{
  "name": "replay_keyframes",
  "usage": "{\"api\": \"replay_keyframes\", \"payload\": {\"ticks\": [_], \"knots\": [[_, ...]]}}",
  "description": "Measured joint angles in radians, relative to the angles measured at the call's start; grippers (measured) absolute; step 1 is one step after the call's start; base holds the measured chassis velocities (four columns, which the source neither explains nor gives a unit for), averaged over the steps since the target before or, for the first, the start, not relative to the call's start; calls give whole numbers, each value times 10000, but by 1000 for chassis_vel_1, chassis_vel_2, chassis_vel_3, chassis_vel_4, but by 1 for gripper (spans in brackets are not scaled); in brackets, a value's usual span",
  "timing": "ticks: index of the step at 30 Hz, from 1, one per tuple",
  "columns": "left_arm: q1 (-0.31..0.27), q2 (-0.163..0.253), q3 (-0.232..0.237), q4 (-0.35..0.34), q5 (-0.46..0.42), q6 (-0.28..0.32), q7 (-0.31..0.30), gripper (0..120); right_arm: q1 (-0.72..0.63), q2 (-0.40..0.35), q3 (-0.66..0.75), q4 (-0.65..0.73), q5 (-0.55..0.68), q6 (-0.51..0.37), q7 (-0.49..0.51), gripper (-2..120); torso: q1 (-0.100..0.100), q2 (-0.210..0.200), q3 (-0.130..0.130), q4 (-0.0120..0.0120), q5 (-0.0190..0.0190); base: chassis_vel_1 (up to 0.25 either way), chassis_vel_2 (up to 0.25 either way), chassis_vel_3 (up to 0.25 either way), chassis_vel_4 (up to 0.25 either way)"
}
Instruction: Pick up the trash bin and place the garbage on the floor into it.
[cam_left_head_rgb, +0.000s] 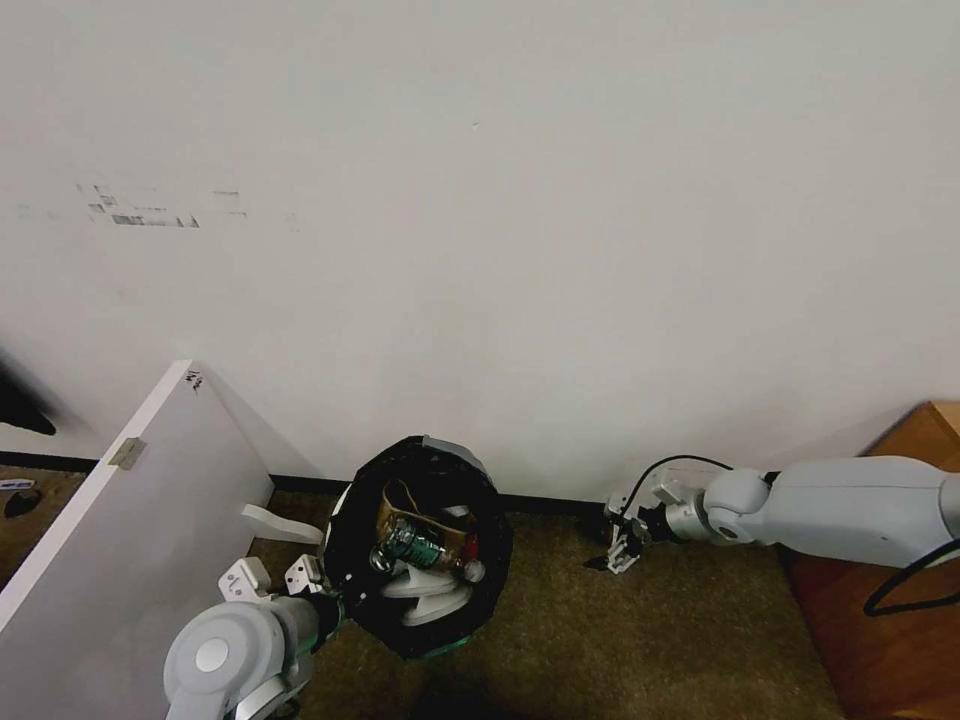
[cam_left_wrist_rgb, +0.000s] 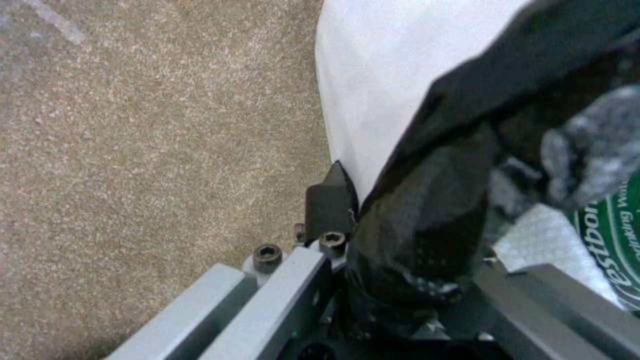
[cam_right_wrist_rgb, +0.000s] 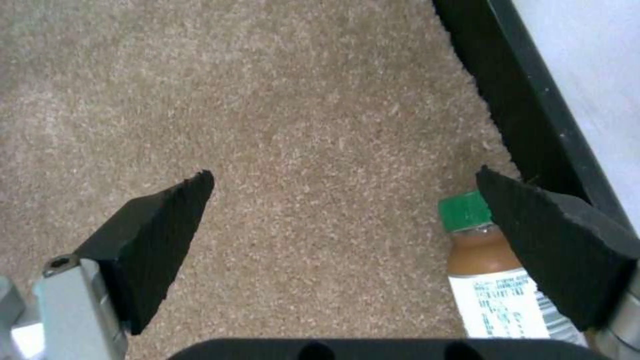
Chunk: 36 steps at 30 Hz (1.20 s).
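The trash bin (cam_left_head_rgb: 352, 535), white and lined with a black bag, shows low in the head view, tilted so that its opening faces me. Inside lie a brown paper bag (cam_left_head_rgb: 400, 505), a green-labelled bottle (cam_left_head_rgb: 412, 548) and white slippers (cam_left_head_rgb: 432, 592). My left gripper (cam_left_head_rgb: 325, 590) is shut on the bin's bagged rim; in the left wrist view one black finger (cam_left_wrist_rgb: 330, 200) presses the bin's white side (cam_left_wrist_rgb: 373, 75). My right gripper (cam_right_wrist_rgb: 343, 177) hangs open over the floor (cam_right_wrist_rgb: 300, 100). A green-capped bottle (cam_right_wrist_rgb: 490, 285) of brown liquid lies on the carpet beside one of its fingers.
A white panel (cam_left_head_rgb: 130, 520) leans at the left, close to the bin. Wooden furniture (cam_left_head_rgb: 900, 560) stands at the right under my right arm. A black skirting board (cam_right_wrist_rgb: 527, 115) runs along the white wall just past the bottle. Open carpet lies between bin and right gripper.
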Motion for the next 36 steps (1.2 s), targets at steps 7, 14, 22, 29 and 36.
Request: {"api": "replay_keyframes", "payload": {"ticks": [7,14,22,29,36], "knots": [[-24,20,54,64,27,0,27,0,-192,-109,54,-273,18,-2,-148,100,0,0,0,-1,0,0,0,0,0],[-29,29,50,124,56,0,84,0,-325,-172,106,-462,37,-1,-193,100,0,0,0,1,0,0,0,0,0],[-41,99,7,177,61,0,104,0,-326,-119,106,-458,58,-2,-217,100,0,0,0,1,0,0,0,0,0],[-39,167,9,224,61,0,137,0,-290,170,130,-367,144,-73,-244,100,0,-1,0,0,0,0,0,0,0],[-48,216,17,241,57,0,157,0,-299,354,164,-326,255,-127,-221,100,0,0,0,1,0,0,0,0,0]]}}
